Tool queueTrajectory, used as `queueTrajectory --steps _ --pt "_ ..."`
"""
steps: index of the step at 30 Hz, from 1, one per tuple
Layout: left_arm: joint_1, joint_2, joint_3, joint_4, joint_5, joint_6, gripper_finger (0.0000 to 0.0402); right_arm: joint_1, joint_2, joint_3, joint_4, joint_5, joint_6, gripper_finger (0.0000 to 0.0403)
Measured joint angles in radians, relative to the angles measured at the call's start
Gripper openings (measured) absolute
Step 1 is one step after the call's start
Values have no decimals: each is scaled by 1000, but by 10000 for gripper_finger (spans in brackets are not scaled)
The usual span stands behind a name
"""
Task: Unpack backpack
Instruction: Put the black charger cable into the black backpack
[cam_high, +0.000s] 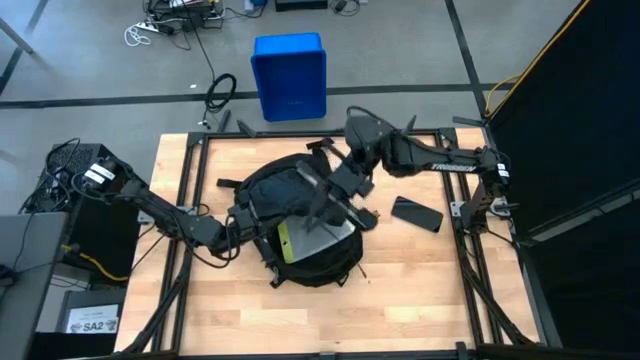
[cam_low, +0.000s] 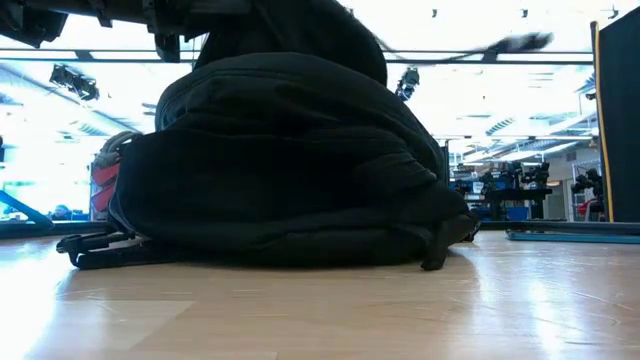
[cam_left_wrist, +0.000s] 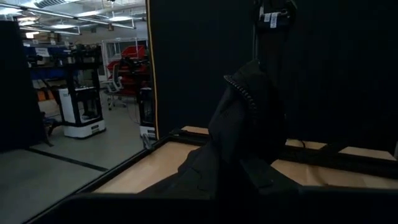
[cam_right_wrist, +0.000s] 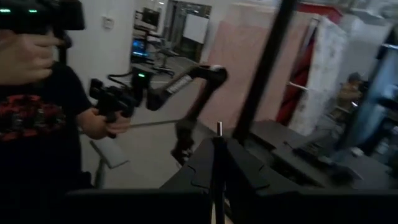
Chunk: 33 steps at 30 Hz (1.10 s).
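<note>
The black backpack (cam_high: 285, 185) lies in the middle of the table, its top opened; in the low view the backpack (cam_low: 290, 160) fills the middle. My left gripper (cam_high: 243, 222) is at its left edge, shut on its fabric. My right gripper (cam_high: 335, 203) hovers over the opening, shut on a thin cable. A flat grey slab lies in the backpack, with a yellow-green piece (cam_high: 285, 243) beside it. My left gripper holds the backpack's left side, coming in level from the table's left. A fold of black fabric with a zipper edge (cam_left_wrist: 245, 93) stands up in front of it. The fingers themselves are hidden in the dark. My right gripper pinches the thin cable between its two fingers (cam_right_wrist: 249, 171). The wrist view shows the cable as a thin line (cam_right_wrist: 215, 180). The fingers come from the table's right side. The slab is tilted, at the backpack's opening.
A black phone-like thing (cam_high: 416, 213) and a small dark item (cam_high: 370, 216) lie on the table right of the backpack. A blue bin (cam_high: 290, 75) stands on the floor past the far edge. A person with hand controllers (cam_right_wrist: 106, 115) shows beyond the table.
</note>
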Motion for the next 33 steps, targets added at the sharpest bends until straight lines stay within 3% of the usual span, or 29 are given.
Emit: queueTrajectory --steps 5,11,17,23,30,33 --pt "1 0 11 1 0 2 0 -102 23 1 27 -45 59 0" --pt "6 0 36 -3 -4 28 0 -131 118 0 87 -221 172 0" --pt "6 0 39 -7 -3 27 0 -62 236 -1 -163 -329 -34 0" --pt "2 4 35 -77 2 16 0 -8 341 6 -386 -339 -260 0" --pt "5 5 34 -271 -12 -137 0 -4 386 2 -508 -235 -275 0" --pt "2 -6 48 -264 0 -172 0 0 374 -12 -652 -211 -273 0"
